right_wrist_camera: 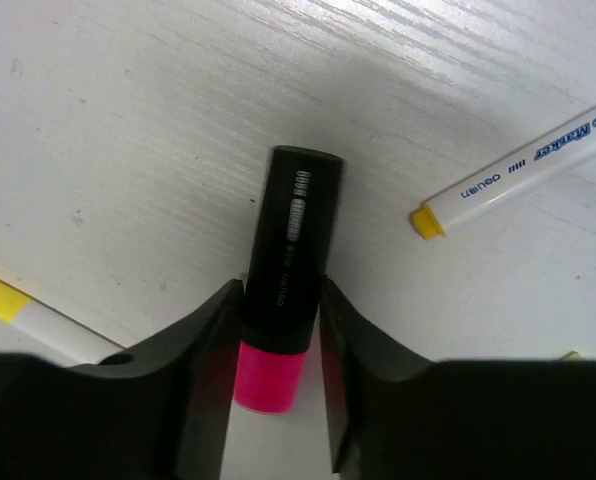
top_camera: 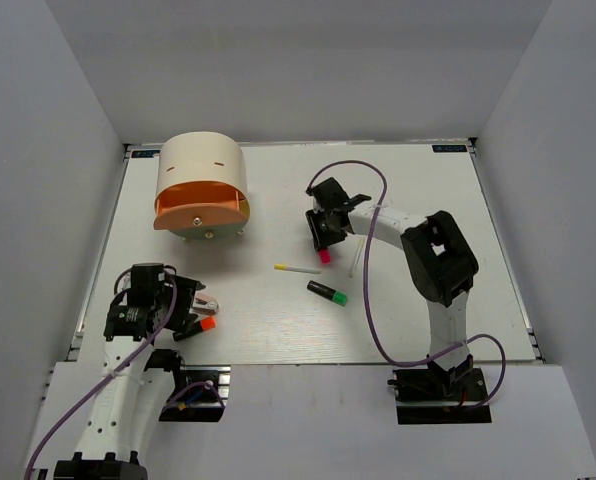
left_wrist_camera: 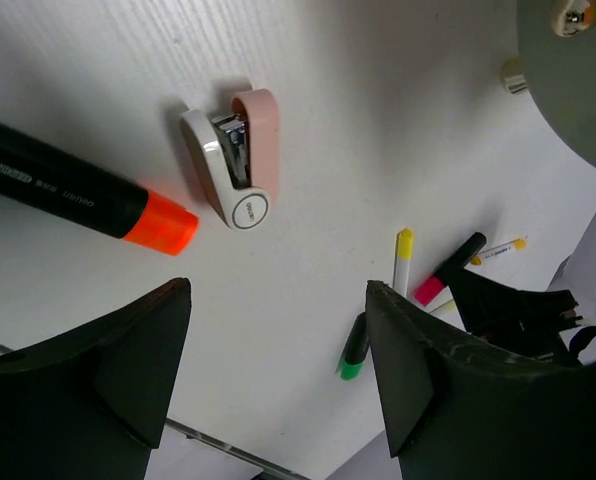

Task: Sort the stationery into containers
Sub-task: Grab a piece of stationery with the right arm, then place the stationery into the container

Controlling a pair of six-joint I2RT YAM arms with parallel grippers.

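Observation:
My right gripper (top_camera: 323, 240) (right_wrist_camera: 280, 292) is shut on a black marker with a pink end (top_camera: 324, 256) (right_wrist_camera: 286, 250); both jaws press its black body, near the table's middle. I cannot tell whether it is lifted. My left gripper (top_camera: 190, 312) (left_wrist_camera: 278, 300) is open and empty at the near left. Just beyond its fingers lie a grey-and-pink stapler and a black marker with an orange end (top_camera: 200, 327) (left_wrist_camera: 78, 198). A green-ended marker (top_camera: 327, 292) (left_wrist_camera: 354, 350) and a white-and-yellow pen (top_camera: 296, 268) (left_wrist_camera: 402, 262) lie between the arms.
The cream half-cylinder box (top_camera: 200, 165) with orange and yellow drawers stands at the far left; its front shows in the left wrist view (left_wrist_camera: 578, 90). A second thin white pen (top_camera: 356, 262) (right_wrist_camera: 523, 170) lies right of the pink marker. Grey walls enclose the table.

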